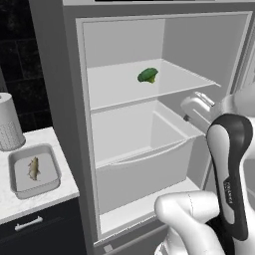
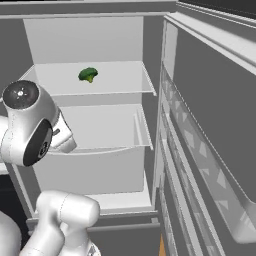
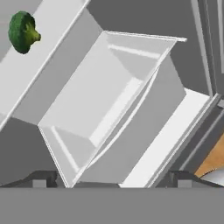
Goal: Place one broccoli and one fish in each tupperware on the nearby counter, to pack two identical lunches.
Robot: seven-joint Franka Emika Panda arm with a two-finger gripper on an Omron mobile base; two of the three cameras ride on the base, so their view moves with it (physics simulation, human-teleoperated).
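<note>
We see a broccoli [image 1: 148, 75] on the open fridge [image 1: 69, 99] shelf [image 1: 119, 84], above the drawer [image 3: 109, 113]. A fish [image 1: 33, 168] lies in the tupperware [image 1: 15, 187] on the counter [image 1: 37, 201]. The gripper [image 3: 111, 177] hangs before the drawer, fingers wide, empty.

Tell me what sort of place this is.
A kitchen, most likely. An open fridge has a broccoli on its shelf above a drawer. Beside it, a marble counter carries a tupperware holding a fish.
</note>
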